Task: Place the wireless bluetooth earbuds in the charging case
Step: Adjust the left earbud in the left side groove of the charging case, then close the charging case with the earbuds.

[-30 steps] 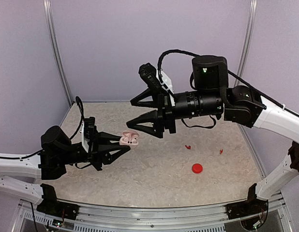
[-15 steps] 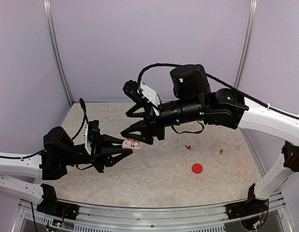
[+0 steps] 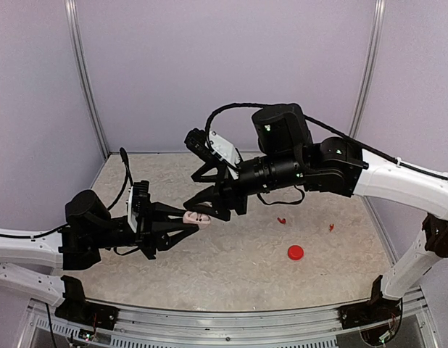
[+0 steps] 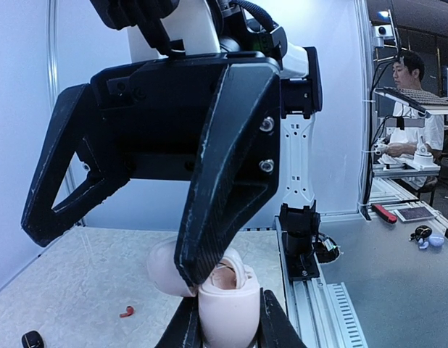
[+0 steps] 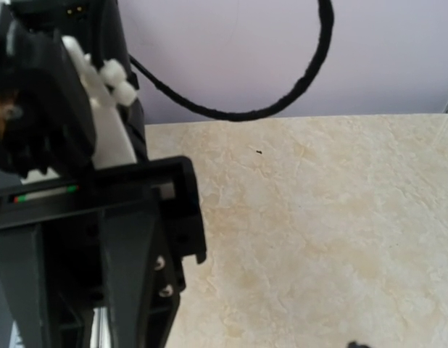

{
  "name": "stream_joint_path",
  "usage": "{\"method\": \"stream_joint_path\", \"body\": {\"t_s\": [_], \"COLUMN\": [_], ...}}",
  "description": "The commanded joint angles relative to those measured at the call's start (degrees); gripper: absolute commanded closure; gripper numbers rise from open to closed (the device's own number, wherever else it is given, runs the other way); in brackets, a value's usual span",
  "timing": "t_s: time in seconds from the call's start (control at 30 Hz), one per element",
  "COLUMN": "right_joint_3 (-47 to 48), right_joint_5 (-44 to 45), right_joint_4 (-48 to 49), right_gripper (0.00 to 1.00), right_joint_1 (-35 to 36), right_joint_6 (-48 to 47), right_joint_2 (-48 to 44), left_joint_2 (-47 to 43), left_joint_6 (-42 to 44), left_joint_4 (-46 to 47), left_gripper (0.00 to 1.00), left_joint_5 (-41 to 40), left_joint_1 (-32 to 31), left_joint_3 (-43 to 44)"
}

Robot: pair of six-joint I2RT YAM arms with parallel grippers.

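The pink charging case (image 3: 197, 216) is held above the table, lid flipped open, with my left gripper (image 3: 192, 222) shut on its body. In the left wrist view the case (image 4: 227, 308) stands upright between my fingers (image 4: 275, 326), its lid (image 4: 164, 267) hanging left. My right gripper (image 3: 191, 194) is open and reaches in from the right; one fingertip (image 4: 189, 272) rests at the case's open mouth beside the lid. Two red earbuds (image 3: 281, 220) (image 3: 331, 228) lie on the table. I cannot tell what is inside the case.
A round red case (image 3: 296, 252) sits on the table at the front right. A red earbud (image 4: 127, 312) and a small black thing (image 4: 32, 338) lie on the table below the held case. Purple walls enclose the table on three sides.
My right arm has swung left and down, bringing its open fingers onto the pink case. The left gripper has stayed almost in place, still holding the case.
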Motion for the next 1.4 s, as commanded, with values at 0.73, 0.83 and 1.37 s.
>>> {"method": "stream_joint_path", "body": {"t_s": [0.73,0.83,1.37], "right_joint_3": [-9.8,-9.4,-11.9], "right_joint_5": [-19.3,-22.0,-25.6], "right_joint_4": [15.0,15.5,16.7], "right_gripper": [0.18,0.21,0.35], "right_joint_1": [-3.3,-3.3,-1.6], "right_joint_6": [8.3,8.5,5.6], "right_joint_2": [-5.3,-4.0,-6.3], "left_joint_2": [-3.1,-3.2,-2.8], "left_joint_6": [-4.3,-4.6,-7.4], "left_joint_4": [6.8,7.3,8.0], "left_gripper": [1.00,1.00,1.00], "left_joint_5": [-1.0,-2.3,-5.3], "left_joint_1": [0.9,0.9,3.0], "left_joint_3": [-0.8,-1.2,-1.3]}}
